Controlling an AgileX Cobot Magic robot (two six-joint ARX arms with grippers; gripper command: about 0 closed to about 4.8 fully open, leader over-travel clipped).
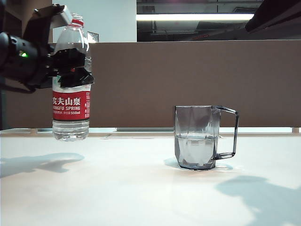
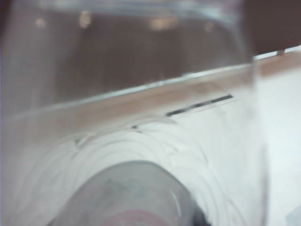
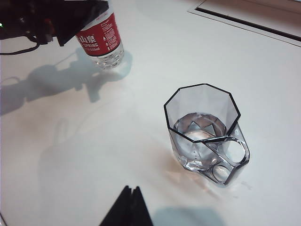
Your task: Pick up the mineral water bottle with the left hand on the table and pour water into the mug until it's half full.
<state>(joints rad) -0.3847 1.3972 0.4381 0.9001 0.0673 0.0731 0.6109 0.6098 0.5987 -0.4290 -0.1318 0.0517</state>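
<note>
Left gripper (image 1: 70, 66) is clamping the tall clear red-labelled plastic mineral water bottle (image 1: 71, 101) upright, open neck up, hanging above the glossy white table (image 1: 117, 188) far left; smoky faceted mug (image 1: 197, 136) is sitting right, part-filled; brown partition (image 1: 188, 80) behind. Right gripper (image 3: 127, 207): fingers shut, empty.

Plenty of open glossy white table (image 1: 117, 188) between the tall clear plastic bottle with the red label (image 1: 71, 84), held upright and off the table by the black left gripper (image 1: 70, 66), and the smoky-grey faceted mug (image 1: 197, 136). They're well apart. The black right gripper (image 3: 126, 209) hangs near the mug. A brown panel (image 1: 188, 80) walls off the back.
</note>
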